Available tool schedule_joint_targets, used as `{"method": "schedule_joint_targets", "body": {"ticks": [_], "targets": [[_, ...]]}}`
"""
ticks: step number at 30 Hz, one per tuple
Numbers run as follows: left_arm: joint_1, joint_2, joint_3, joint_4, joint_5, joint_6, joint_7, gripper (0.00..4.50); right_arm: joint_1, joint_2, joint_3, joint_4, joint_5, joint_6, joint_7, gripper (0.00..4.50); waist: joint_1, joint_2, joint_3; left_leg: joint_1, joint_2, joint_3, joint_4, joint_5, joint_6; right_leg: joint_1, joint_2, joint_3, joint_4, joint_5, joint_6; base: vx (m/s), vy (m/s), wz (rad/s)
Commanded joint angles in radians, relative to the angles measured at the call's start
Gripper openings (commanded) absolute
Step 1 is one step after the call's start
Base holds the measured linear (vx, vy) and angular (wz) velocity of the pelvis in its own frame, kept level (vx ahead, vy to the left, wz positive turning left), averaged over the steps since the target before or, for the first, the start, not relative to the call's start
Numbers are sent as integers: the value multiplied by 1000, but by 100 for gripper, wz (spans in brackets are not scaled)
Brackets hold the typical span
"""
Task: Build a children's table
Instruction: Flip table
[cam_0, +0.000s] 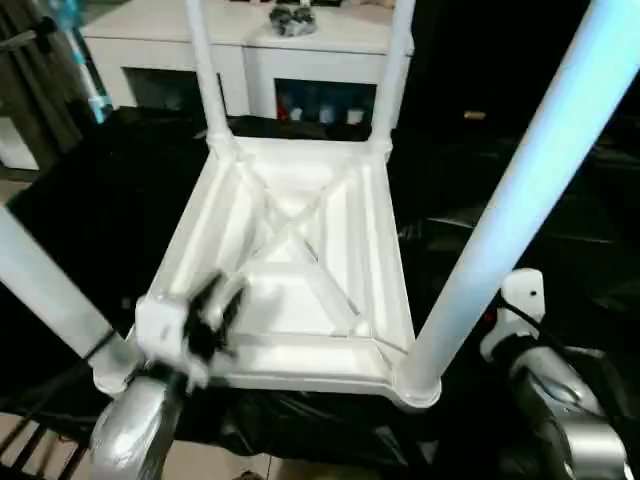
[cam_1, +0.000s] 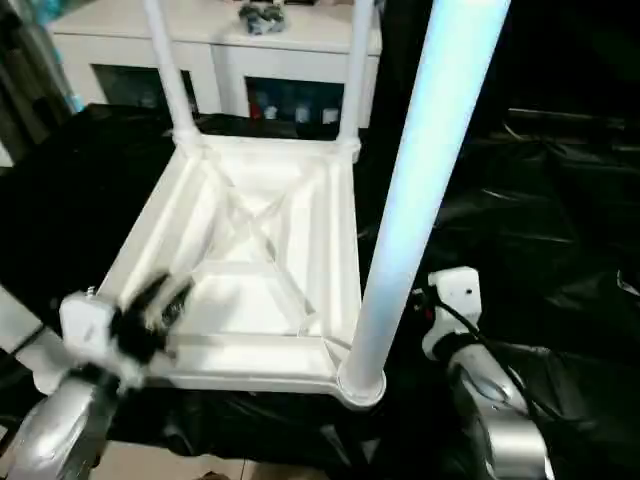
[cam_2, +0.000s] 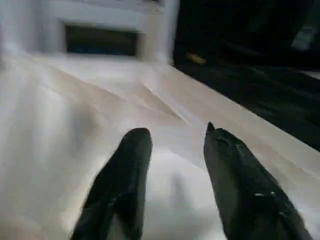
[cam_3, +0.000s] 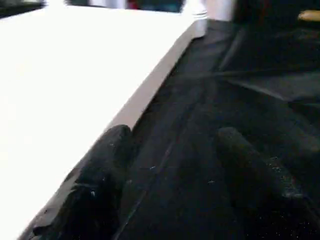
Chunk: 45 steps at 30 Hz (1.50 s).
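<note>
the black sheet (cam_0: 560, 200) covers the whole work surface in front of me, and beyond it stands a white cabinet (cam_0: 250, 45) with glass doors. on the sheet lies the children's table, upside down: the tabletop (cam_0: 300, 270) shows its ribbed underside with crossed ribs in the middle. four legs stand up from its corner sockets: the near right leg (cam_0: 520, 190) rises tall past my right arm, the near left leg (cam_0: 45, 285) leans off to my left, and the far left leg (cam_0: 203, 65) and far right leg (cam_0: 395, 60) stand at the cabinet side. my left gripper (cam_0: 215, 312) hangs over the near left part of the underside, its fingers (cam_2: 125, 175) apart with nothing between them. my right gripper (cam_3: 170, 185) is beside the tabletop's right edge, over the sheet, fingers apart and empty too.
</note>
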Motion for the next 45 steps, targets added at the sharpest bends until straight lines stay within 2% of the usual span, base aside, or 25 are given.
{"method": "schedule_joint_targets", "body": {"ticks": [1,3,4,5,6,8,9,11,14,15,17,22,23,24,25,26,29,30,32,34,36,39,43,44,45], "targets": [[61,102,11,-64,-115,121,-158,221,21,-50,-32,-32,64,10,102,323,6,2,-36,17,90,-39,-84,-223,58,26,-101,63,-67,-56,-192,0,0,0],[99,167,37,-80,-153,159,-226,236,37,-83,-40,-46,96,11,166,350,5,3,-23,21,90,-38,-92,-311,40,19,-98,65,-83,-216,-172,0,0,0],[108,179,46,-81,-157,160,-238,251,43,-91,-41,-51,106,11,183,360,5,3,-24,24,89,-39,-90,-326,32,18,-99,65,-85,-250,-168,0,0,0],[133,209,77,-78,-173,165,-269,258,59,-114,-42,-67,127,9,231,364,11,5,-21,30,90,-38,-91,-349,21,12,-100,69,-93,-304,-155,0,0,0],[172,250,135,-51,-205,158,-322,260,85,-152,-45,-88,160,10,305,365,10,9,-16,27,89,-42,-95,-373,9,14,-102,69,-96,-355,-144,0,0,0],[202,281,189,-4,-225,137,-371,276,107,-184,-47,-103,186,18,360,386,14,6,-9,30,90,-45,-98,-415,1,11,-104,72,-107,-435,-118,0,0,0],[218,302,215,20,-233,130,-394,292,116,-197,-49,-110,198,23,382,400,11,-2,-2,39,86,-46,-98,-462,-10,4,-108,71,-118,-538,-99,0,0,0],[256,349,273,67,-246,122,-443,300,133,-223,-51,-123,224,33,427,408,17,-1,-3,43,85,-53,-95,-471,-16,0,-116,77,-128,-629,-67,0,0,0],[352,409,375,11,-292,199,-462,309,139,-264,-36,-121,241,31,507,419,13,-1,-4,31,93,-64,-110,-490,-32,7,-111,72,-115,-582,-76,0,0,0],[361,414,392,6,-293,203,-462,321,136,-268,-29,-120,240,32,516,434,13,-8,1,37,94,-62,-110,-522,-35,-1,-110,73,-118,-587,-83,0,0,0],[375,428,429,5,-296,214,-459,341,122,-273,-18,-116,249,40,535,449,16,-8,3,46,92,-61,-106,-536,-42,-8,-112,77,-123,-594,-90,0,0,0],[384,450,466,28,-305,211,-472,381,106,-276,4,-106,251,29,558,450,23,-10,7,46,93,-66,-111,-548,-50,-4,-115,76,-125,-606,-80,0,0,0],[382,455,475,36,-312,211,-476,384,103,-277,9,-108,254,33,561,450,25,-15,6,48,93,-65,-112,-550,-52,-4,-114,76,-123,-589,-82,0,0,0],[364,453,509,56,-316,190,-462,397,111,-281,15,-122,263,38,582,450,27,-10,5,51,92,-63,-112,-554,-53,-6,-112,78,-122,-570,-87,0,0,0],[346,449,519,68,-310,174,-448,397,119,-285,17,-125,260,33,589,450,26,-13,5,52,93,-62,-112,-554,-52,-5,-110,78,-122,-558,-90,0,0,0],[327,444,526,79,-291,150,-436,422,126,-288,17,-126,256,29,594,450,28,-18,5,52,93,-62,-112,-546,-50,-4,-111,78,-121,-538,-94,0,0,0],[297,430,541,71,-290,154,-399,422,144,-299,14,-120,242,18,599,450,34,-15,2,55,95,-58,-112,-536,-53,-1,-111,79,-115,-485,-112,0,0,0],[281,425,546,73,-276,141,-380,429,155,-305,7,-119,241,16,602,450,35,-9,2,52,94,-59,-112,-528,-50,2,-110,79,-112,-464,-118,0,0,0],[265,429,548,84,-261,137,-364,440,166,-313,-1,-118,238,11,604,450,35,-14,2,54,95,-56,-110,-523,-47,3,-108,79,-112,-446,-122,0,0,0],[251,434,548,102,-249,131,-354,440,175,-321,-8,-122,238,11,605,450,32,-13,1,50,93,-57,-110,-508,-42,8,-110,78,-111,-446,-123,0,0,0],[231,430,549,127,-258,132,-353,440,192,-338,-28,-126,237,10,608,450,33,-10,-1,54,93,-55,-107,-492,-36,6,-109,79,-111,-435,-128,0,0,0],[224,428,549,136,-250,129,-347,440,203,-349,-34,-125,231,3,610,450,31,-16,-3,50,94,-53,-107,-470,-28,11,-106,78,-104,-388,-144,0,0,0],[204,414,549,146,-254,124,-337,440,215,-352,-31,-135,238,3,618,450,32,-12,-3,52,93,-52,-104,-464,-23,11,-109,77,-106,-394,-149,0,0,0],[192,404,547,150,-265,127,-334,440,217,-349,-22,-144,241,6,619,450,33,-8,-4,51,94,-53,-104,-460,-23,12,-109,77,-105,-390,-152,0,0,0],[177,395,544,151,-278,135,-330,440,217,-345,-9,-160,250,15,619,450,31,-9,-5,50,94,-53,-104,-455,-21,14,-108,76,-104,-381,-154,0,0,0]]}}
